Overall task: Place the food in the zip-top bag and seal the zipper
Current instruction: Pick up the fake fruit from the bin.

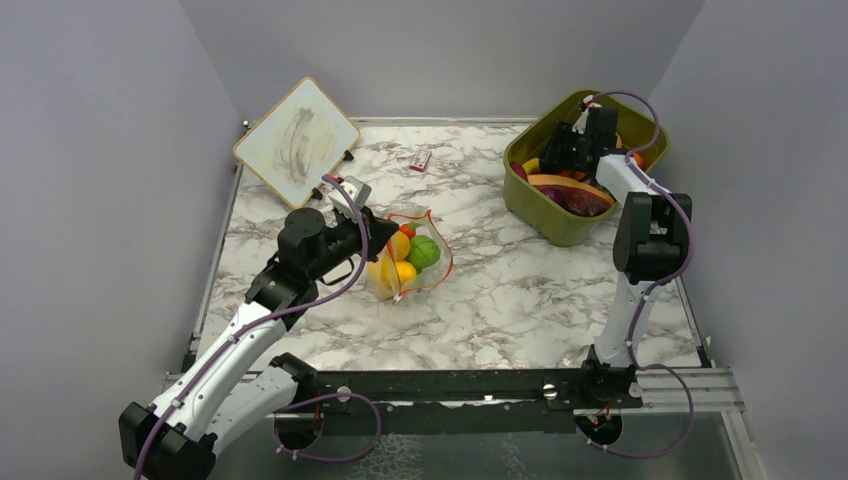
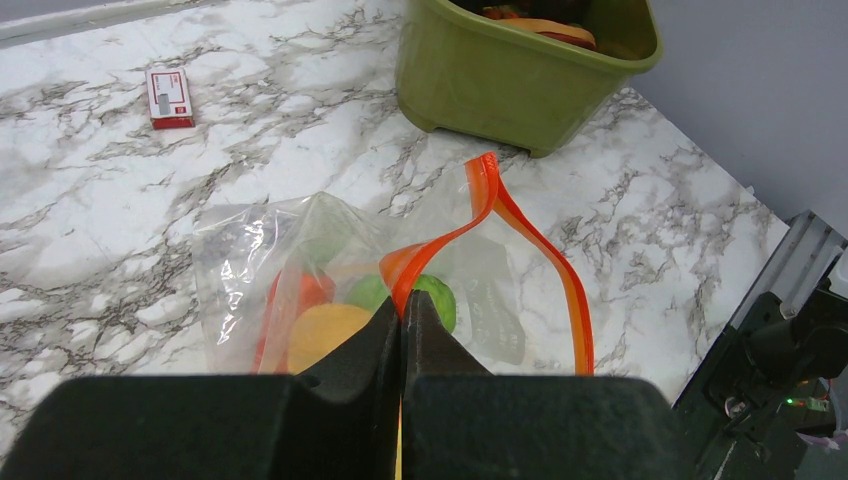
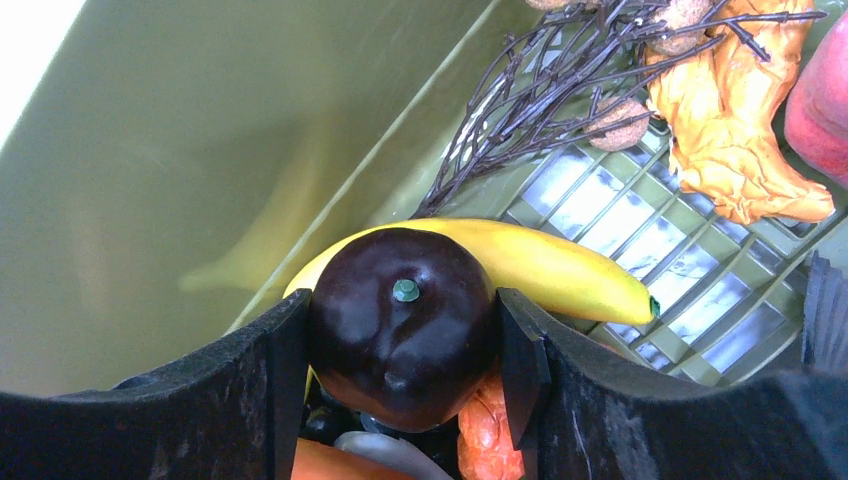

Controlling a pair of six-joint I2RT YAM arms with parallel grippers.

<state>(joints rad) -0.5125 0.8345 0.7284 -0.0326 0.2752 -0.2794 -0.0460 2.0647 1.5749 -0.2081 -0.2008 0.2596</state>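
Observation:
The clear zip-top bag [image 1: 412, 257] lies at mid table with yellow, green and orange toy food inside; it also shows in the left wrist view [image 2: 300, 270]. My left gripper [image 2: 403, 308] is shut on the bag's orange-red zipper strip [image 2: 492, 205] and holds the mouth edge up. My right gripper [image 3: 400, 330] is down inside the olive-green tub [image 1: 530, 200]. Its jaws are closed against both sides of a dark purple toy fruit [image 3: 400, 320]. A yellow banana [image 3: 540, 265] lies just behind that fruit. An orange piece [image 3: 485, 440] sits below it.
A small red-white packet [image 1: 420, 159] lies at the back middle of the table. A tilted white board [image 1: 296, 141] stands at the back left. The tub also holds dark twigs [image 3: 540, 90], an orange crinkled piece [image 3: 730, 110] and a red piece at the right edge.

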